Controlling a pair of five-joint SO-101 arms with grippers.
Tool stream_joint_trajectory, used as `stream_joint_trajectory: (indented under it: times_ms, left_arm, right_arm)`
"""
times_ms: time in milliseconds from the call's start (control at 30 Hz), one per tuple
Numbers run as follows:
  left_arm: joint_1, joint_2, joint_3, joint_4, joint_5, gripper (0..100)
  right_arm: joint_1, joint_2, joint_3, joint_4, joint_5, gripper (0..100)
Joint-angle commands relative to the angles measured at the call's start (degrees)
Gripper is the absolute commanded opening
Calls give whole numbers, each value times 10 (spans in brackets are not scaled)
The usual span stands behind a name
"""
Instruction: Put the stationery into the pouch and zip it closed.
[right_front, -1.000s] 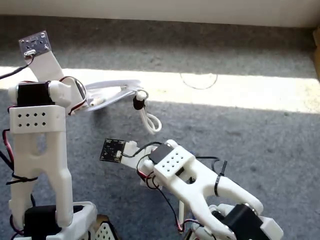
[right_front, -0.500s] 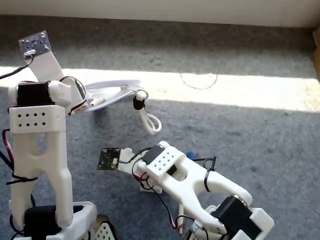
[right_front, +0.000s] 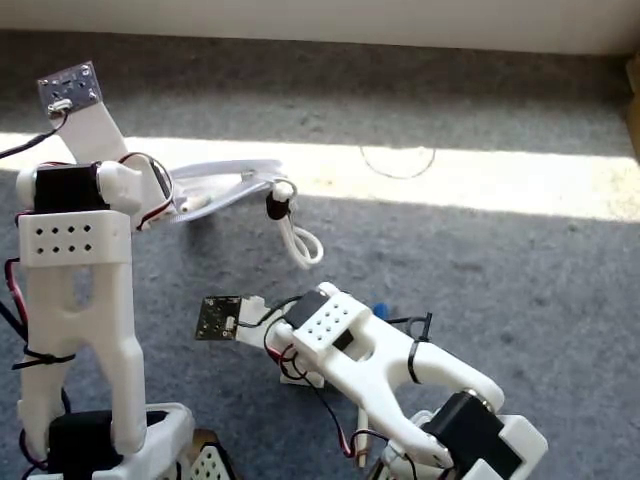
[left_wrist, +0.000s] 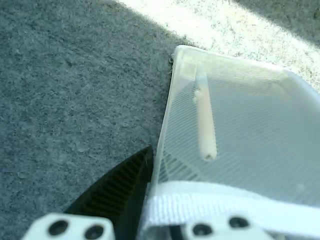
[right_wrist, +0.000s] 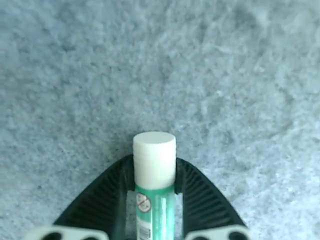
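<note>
Right wrist view: the glue stick (right_wrist: 154, 150) is pinched between the fingers of the right gripper (right_wrist: 154, 162) for carrying, while the pouch (left_wrist: 240, 135) is clamped by the left gripper (left_wrist: 146, 196), kept steady for filling.

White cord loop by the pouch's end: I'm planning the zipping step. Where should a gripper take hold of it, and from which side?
Take the white cord loop at its rounded free end, coming down from above with the fingers across both strands. It lies flat on the grey carpet, trailing away from the pouch and the dark knob, so that end lies apart from both.
</note>
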Motion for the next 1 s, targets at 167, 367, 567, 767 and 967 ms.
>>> stream_joint_trajectory:
  times_ms: [167, 367, 567, 767, 967]
  left_arm:
    - [-9, 10, 0, -6, -4, 35]
    - [-9, 10, 0, -6, -4, 35]
    - [-9, 10, 0, -6, -4, 35]
    - [-9, 10, 0, -6, -4, 35]
    - [-9, 10, 1, -6, -4, 35]
  right_arm:
    - [1, -123, 7, -2, -58, 5]
    - [7, -225, 61, -4, -63, 5]
    - [10, -303, 87, -4, -69, 5]
    - [28, -343, 88, -29, -175, 5]
    - [36, -345, 88, -62, -246, 5]
